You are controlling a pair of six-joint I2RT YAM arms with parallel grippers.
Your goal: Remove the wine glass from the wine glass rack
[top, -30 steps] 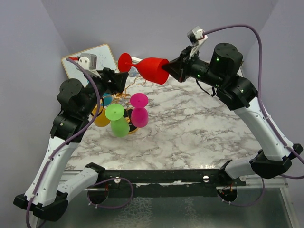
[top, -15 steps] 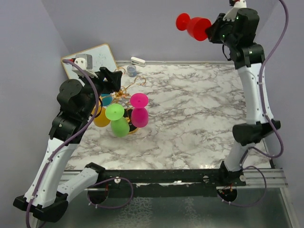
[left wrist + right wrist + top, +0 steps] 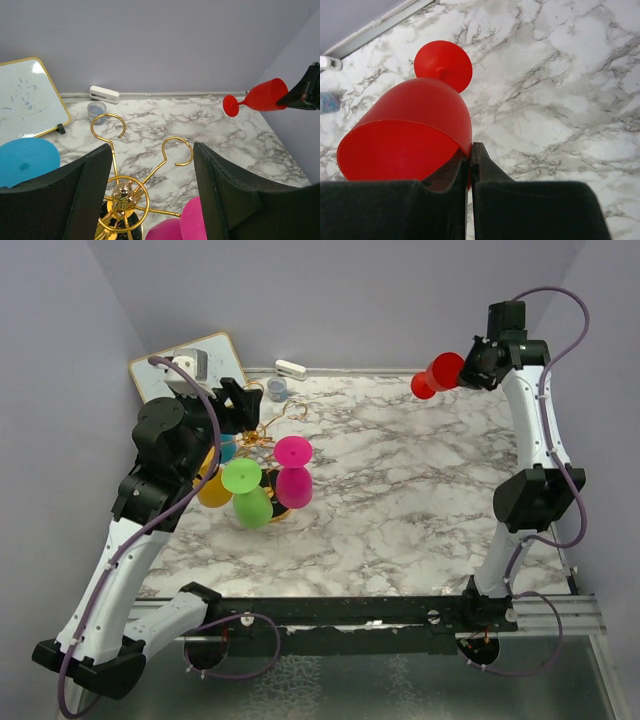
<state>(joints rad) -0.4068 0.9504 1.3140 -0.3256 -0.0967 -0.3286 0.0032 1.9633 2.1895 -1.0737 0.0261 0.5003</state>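
One red wine glass (image 3: 438,375), opaque and smooth, with a tapered bowl, a short stem and a round flat foot. Lying on its side in the air above the far right corner of the tabletop, foot turned to the left, well apart from the rack. Clamped at the bowl rim by the right gripper (image 3: 470,156), the two black fingers pressed together on the thin wall.

One wine glass rack (image 3: 262,433) of thin gold wire near the left edge, with curled hook arms around a central ring. Two of the hooks bare in the left wrist view. Four glasses hanging on it, foot upward: one magenta glass (image 3: 293,485), one green glass (image 3: 252,506), one orange glass (image 3: 213,489), one blue glass (image 3: 226,449).

Left gripper (image 3: 152,165) above the rack, its two black fingers spread wide, holding nothing.

White marble tabletop (image 3: 420,490) with grey veins. At the far left corner, one whiteboard (image 3: 25,100) with a gold frame, leaning. Along the far edge, one small white block (image 3: 104,93) and one small grey-blue cup (image 3: 96,108).
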